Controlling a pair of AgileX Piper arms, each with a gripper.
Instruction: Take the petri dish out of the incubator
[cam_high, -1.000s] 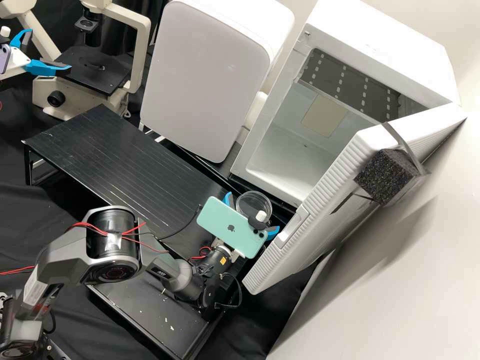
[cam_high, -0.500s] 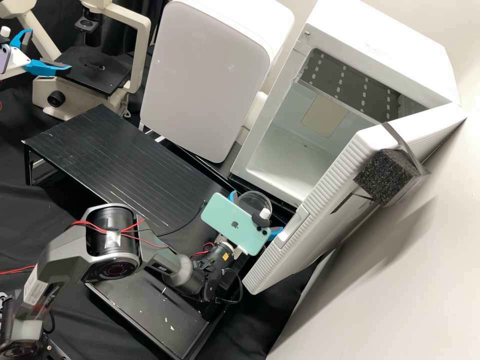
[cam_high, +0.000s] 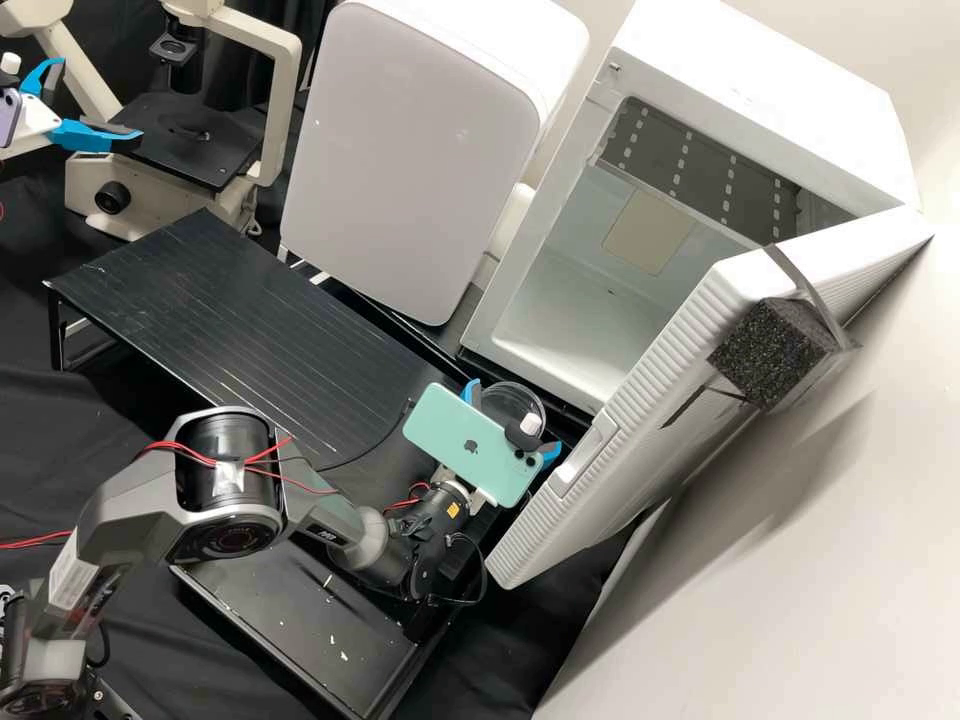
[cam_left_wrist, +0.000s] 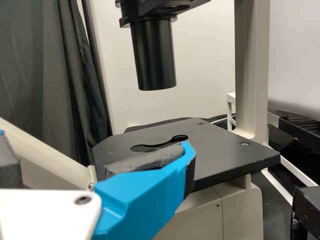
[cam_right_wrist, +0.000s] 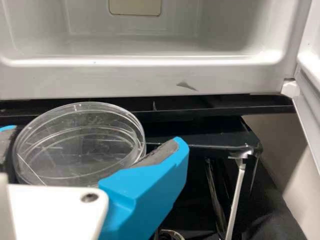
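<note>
Just outside the open white incubator (cam_high: 770, 100), in the high view, my right gripper (cam_high: 508, 420) is shut on the clear petri dish (cam_high: 512, 398); a phone on the wrist partly covers both. In the right wrist view the round dish (cam_right_wrist: 80, 145) lies between the pads of my right gripper (cam_right_wrist: 94, 136), in front of the incubator's lower rim (cam_right_wrist: 150, 80). At the far left of the high view, my left gripper (cam_high: 96, 100) stands open beside the microscope (cam_high: 190, 145). The left wrist view has my left gripper (cam_left_wrist: 95, 155) in front of the microscope's black stage (cam_left_wrist: 225, 150).
The incubator door (cam_high: 650, 400) stands wide open at the right, with a black foam block (cam_high: 765, 355) strapped to it. A closed white appliance (cam_high: 410, 150) is beside the incubator. A black ribbed platform (cam_high: 220, 310) spans the middle.
My right gripper has shifted slightly rightward and up in the high view, with the dish moving along in it. The left gripper has kept still.
</note>
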